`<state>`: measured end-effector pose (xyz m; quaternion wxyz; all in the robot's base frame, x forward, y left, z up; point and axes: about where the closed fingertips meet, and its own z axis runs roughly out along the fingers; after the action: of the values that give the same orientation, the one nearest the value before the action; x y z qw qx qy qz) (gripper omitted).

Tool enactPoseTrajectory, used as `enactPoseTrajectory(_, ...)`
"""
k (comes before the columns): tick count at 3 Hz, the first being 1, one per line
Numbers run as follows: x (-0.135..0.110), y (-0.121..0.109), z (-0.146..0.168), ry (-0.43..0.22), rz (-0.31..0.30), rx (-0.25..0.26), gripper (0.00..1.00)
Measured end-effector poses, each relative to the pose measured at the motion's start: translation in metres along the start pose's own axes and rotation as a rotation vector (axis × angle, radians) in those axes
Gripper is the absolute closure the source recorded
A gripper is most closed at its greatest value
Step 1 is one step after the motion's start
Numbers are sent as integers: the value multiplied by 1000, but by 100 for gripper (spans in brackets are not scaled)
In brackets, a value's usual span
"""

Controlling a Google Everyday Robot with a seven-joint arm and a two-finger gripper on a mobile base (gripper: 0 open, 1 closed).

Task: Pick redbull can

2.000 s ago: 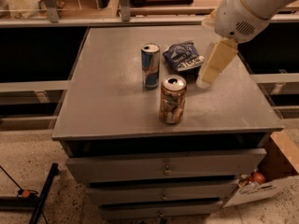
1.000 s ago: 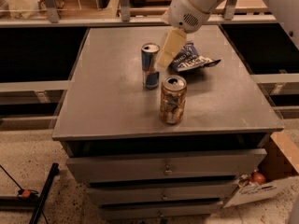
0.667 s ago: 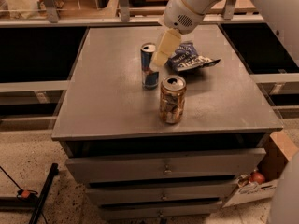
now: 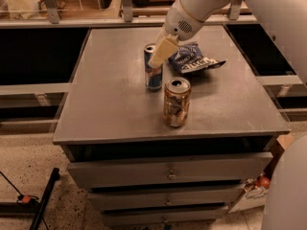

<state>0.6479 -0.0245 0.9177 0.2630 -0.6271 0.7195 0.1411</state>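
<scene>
The redbull can, slim, blue and silver with a red mark, stands upright near the middle of the grey cabinet top. My gripper hangs on the white arm that reaches in from the upper right. Its cream fingers overlap the can's upper right side and cover part of its top rim. A wider golden-brown patterned can stands just in front and to the right of the redbull can. A dark blue snack bag lies to the right behind it.
The cabinet has drawers below its front edge. Dark shelf openings flank it left and right. A black stand leg lies on the floor at lower left. A cardboard box sits at lower right.
My gripper has swung from right of the snack bag leftward across it and down onto the redbull can's top. The cans and the bag have not moved.
</scene>
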Motion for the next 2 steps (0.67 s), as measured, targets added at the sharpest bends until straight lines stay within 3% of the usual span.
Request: enactPoseTrajectory(2,-18,4,-5,11,-30,-24,87)
